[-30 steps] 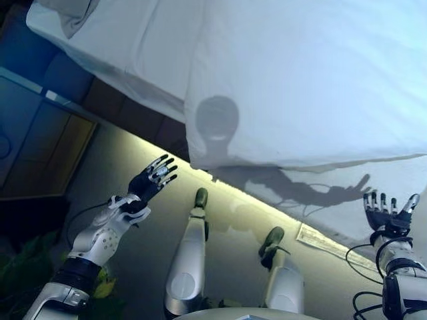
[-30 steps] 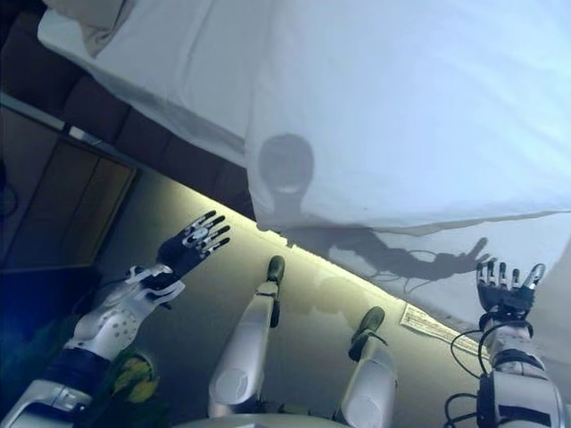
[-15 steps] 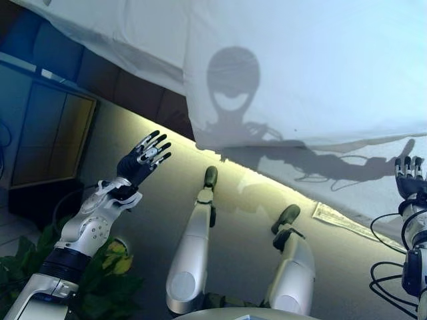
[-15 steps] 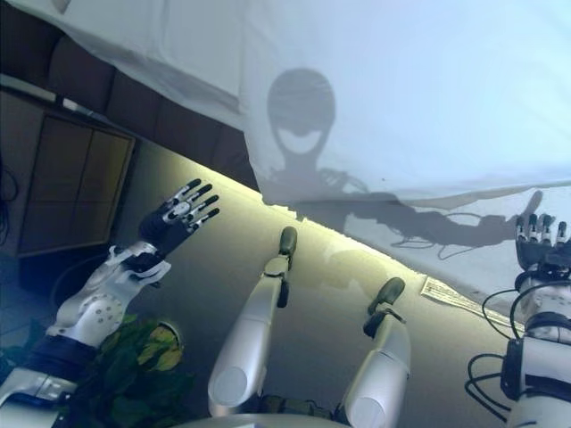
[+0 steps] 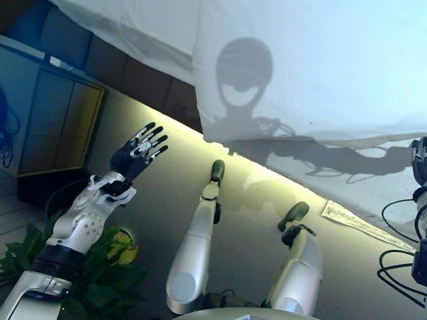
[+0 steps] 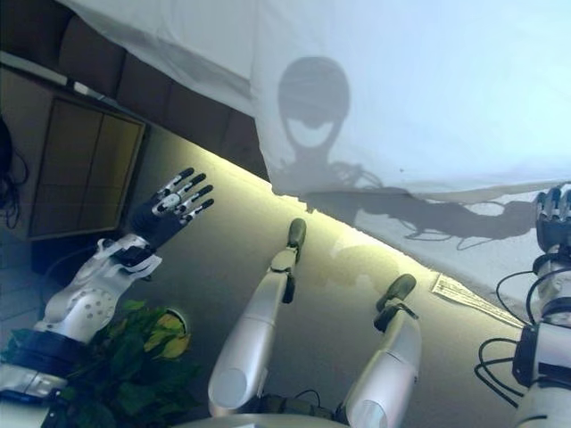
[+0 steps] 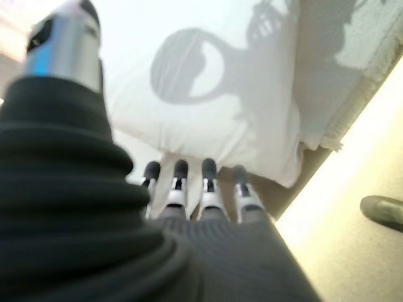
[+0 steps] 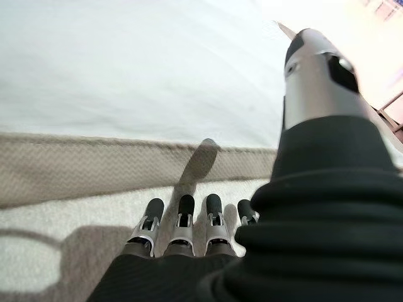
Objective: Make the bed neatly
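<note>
A white duvet [image 5: 320, 67] covers the bed across the top of the head views; its corner [image 5: 208, 133] hangs over the bed's side. Below its edge the pale side of the bed [image 5: 373, 190] shows. My left hand [image 5: 138, 152] is open, fingers spread, raised above the floor to the left of the hanging corner and apart from it. My right hand [image 6: 551, 221] is at the far right, close to the bed's side below the duvet's edge. Its fingers [image 8: 186, 220] are straight, pointing at a beige band [image 8: 94, 167] under the white cover [image 8: 126, 69]. It holds nothing.
A wooden bedside cabinet [image 5: 57, 127] stands at the left, next to a dark padded headboard [image 5: 137, 70]. A green potted plant [image 5: 100, 273] sits on the floor under my left arm. A printed paper strip [image 5: 360, 223] lies on the floor by the bed's side.
The whole picture has shifted, so the camera has moved. My right hand has gone to the far right edge of the view, nearer the bed's side. My left hand stays raised and open.
</note>
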Robot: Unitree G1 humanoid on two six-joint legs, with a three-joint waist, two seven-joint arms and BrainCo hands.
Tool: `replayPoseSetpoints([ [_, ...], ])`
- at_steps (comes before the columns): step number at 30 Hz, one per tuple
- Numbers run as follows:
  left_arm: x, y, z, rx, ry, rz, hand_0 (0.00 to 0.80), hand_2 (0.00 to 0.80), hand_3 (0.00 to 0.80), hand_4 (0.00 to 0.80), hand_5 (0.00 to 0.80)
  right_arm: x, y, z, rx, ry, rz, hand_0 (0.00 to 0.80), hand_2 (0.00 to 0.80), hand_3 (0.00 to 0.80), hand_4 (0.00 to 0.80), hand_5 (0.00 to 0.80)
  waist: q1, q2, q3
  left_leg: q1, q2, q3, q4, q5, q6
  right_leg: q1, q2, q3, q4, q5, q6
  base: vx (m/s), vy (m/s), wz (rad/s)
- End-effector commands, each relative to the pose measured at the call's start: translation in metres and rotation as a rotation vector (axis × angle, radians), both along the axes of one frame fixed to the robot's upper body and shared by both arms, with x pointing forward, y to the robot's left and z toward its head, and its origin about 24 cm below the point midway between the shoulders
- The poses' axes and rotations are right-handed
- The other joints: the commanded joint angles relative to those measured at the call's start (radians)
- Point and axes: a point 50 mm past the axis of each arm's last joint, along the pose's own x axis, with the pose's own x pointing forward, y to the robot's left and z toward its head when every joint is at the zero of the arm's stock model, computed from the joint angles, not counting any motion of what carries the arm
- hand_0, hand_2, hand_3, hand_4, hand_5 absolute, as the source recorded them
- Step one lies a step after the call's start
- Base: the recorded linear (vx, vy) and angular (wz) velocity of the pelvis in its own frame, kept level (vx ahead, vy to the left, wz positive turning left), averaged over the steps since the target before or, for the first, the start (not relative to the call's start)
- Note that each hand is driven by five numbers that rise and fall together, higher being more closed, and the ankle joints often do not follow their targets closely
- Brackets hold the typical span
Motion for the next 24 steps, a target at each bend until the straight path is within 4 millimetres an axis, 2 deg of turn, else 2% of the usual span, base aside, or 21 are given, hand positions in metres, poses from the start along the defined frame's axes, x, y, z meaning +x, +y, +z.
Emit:
replayPoseSetpoints([
  [1, 0.002, -0.003, 0.023, -0.062, -0.107, -0.033, 0.000, 0.000, 0.000, 0.000, 0.000, -0.007, -0.015, 0.031, -0.094, -0.082, -0.029, 0.000, 0.000, 0.000, 0.000, 0.000, 0.025, 0.023, -0.022, -0.075, 0.086, -0.034, 0.091, -0.006, -0.056, -0.110, -0.028, 0.085, -0.093, 0.228, 0.051, 0.071, -0.086, 0.16],
  [6, 0.003, 0.000, 0.025, -0.054, -0.106, -0.036, 0.000, 0.000, 0.000, 0.000, 0.000, -0.009, -0.017, 0.031, -0.092, -0.090, -0.049, 0.000, 0.000, 0.000, 0.000, 0.000, 0.035, 0.022, -0.025, -0.081, 0.085, -0.041, 0.082, 0.004, -0.054, -0.120, -0.027, 0.079, -0.053, 0.210, 0.049, 0.056, -0.065, 0.16],
  [7, 0.002, 0.001, 0.024, -0.050, -0.103, -0.037, 0.000, 0.000, 0.000, 0.000, 0.000, -0.010, -0.018, 0.031, -0.093, -0.098, -0.055, 0.301, 0.301, 0.301, 0.301, 0.301, 0.037, 0.022, -0.025, -0.081, 0.084, -0.042, 0.081, 0.005, -0.053, -0.122, -0.028, 0.078, -0.048, 0.209, 0.049, 0.044, -0.046, 0.11],
  [8, 0.002, 0.002, 0.023, -0.047, -0.103, -0.039, 0.000, 0.000, 0.000, 0.000, 0.000, -0.010, -0.018, 0.030, -0.094, -0.099, -0.058, 0.458, 0.458, 0.458, 0.458, 0.458, 0.038, 0.021, -0.026, -0.082, 0.083, -0.044, 0.081, 0.006, -0.053, -0.123, -0.028, 0.078, -0.043, 0.207, 0.049, 0.042, -0.042, 0.10],
  [9, 0.002, 0.002, 0.022, -0.041, -0.100, -0.039, 0.000, 0.000, 0.000, 0.000, 0.000, -0.011, -0.017, 0.029, -0.094, -0.096, -0.064, 0.706, 0.706, 0.706, 0.706, 0.706, 0.039, 0.021, -0.026, -0.084, 0.081, -0.046, 0.083, 0.007, -0.054, -0.126, -0.027, 0.079, -0.036, 0.206, 0.048, 0.041, -0.032, 0.12],
  [10, 0.002, 0.002, 0.021, -0.039, -0.097, -0.040, 0.000, 0.000, 0.000, 0.000, 0.000, -0.010, -0.017, 0.029, -0.090, -0.091, -0.066, 0.800, 0.800, 0.800, 0.800, 0.800, 0.039, 0.020, -0.026, -0.085, 0.080, -0.048, 0.085, 0.006, -0.054, -0.129, -0.026, 0.080, -0.030, 0.205, 0.048, 0.040, -0.024, 0.13],
  [20, -0.002, 0.003, 0.012, -0.050, -0.094, -0.038, 0.000, 0.000, 0.000, 0.000, 0.000, -0.013, -0.015, 0.012, -0.017, -0.052, -0.054, 0.800, 0.800, 0.800, 0.800, 0.800, 0.034, 0.026, -0.025, -0.080, 0.075, -0.044, 0.100, -0.004, -0.053, -0.137, -0.029, 0.088, -0.024, 0.213, 0.047, 0.017, 0.027, 0.05],
  [24, -0.005, 0.001, 0.008, -0.067, -0.092, -0.035, 0.000, 0.000, 0.000, 0.000, 0.000, -0.015, -0.007, -0.009, 0.002, -0.027, -0.022, 0.800, 0.800, 0.800, 0.800, 0.800, 0.028, 0.028, -0.031, -0.062, 0.073, -0.036, 0.106, -0.016, -0.052, -0.122, -0.033, 0.087, -0.039, 0.219, 0.046, 0.014, 0.060, 0.03],
])
